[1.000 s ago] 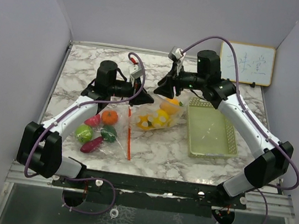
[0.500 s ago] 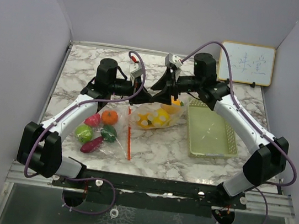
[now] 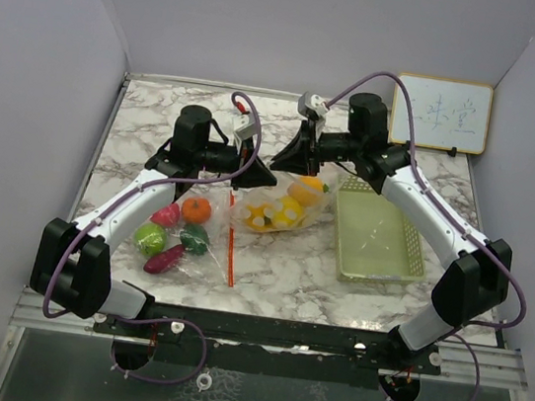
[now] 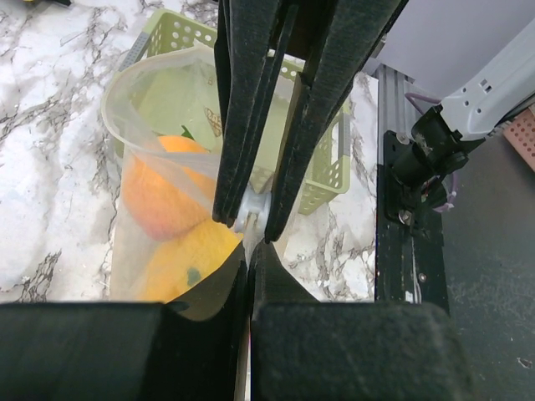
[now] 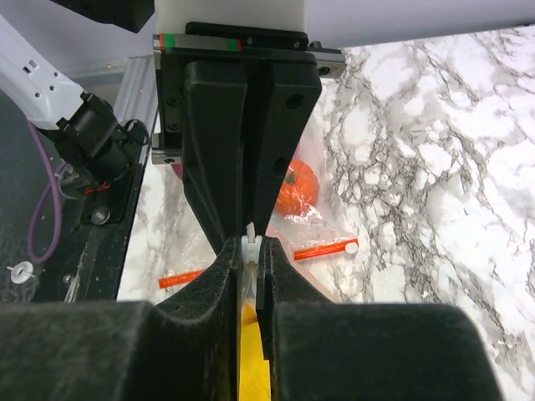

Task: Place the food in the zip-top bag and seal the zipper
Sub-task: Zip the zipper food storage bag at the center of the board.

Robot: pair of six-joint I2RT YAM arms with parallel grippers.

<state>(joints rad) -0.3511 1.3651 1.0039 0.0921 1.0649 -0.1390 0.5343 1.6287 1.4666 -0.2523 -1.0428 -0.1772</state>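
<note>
Zip-top bag (image 3: 268,213) crosswise, mouth rearward

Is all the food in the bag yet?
Yes, all the food for this bag. Some yellow and orange food is in the bag. The left gripper and right gripper pinch its top, whose mouth looks open. Five pieces lie outside it, to the left. They are already in another closed bag; this one still gets zipped shut.

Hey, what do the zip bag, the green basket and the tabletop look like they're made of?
The bag: thin clear plastic film, glossy and creased; the orange fruit shows through it.
The basket: pale green rigid plastic, probably moulded, with perforated walls.
The tabletop: white with grey veins like marble; it could be real stone or a printed laminate, and the pictures do not settle which.
</note>
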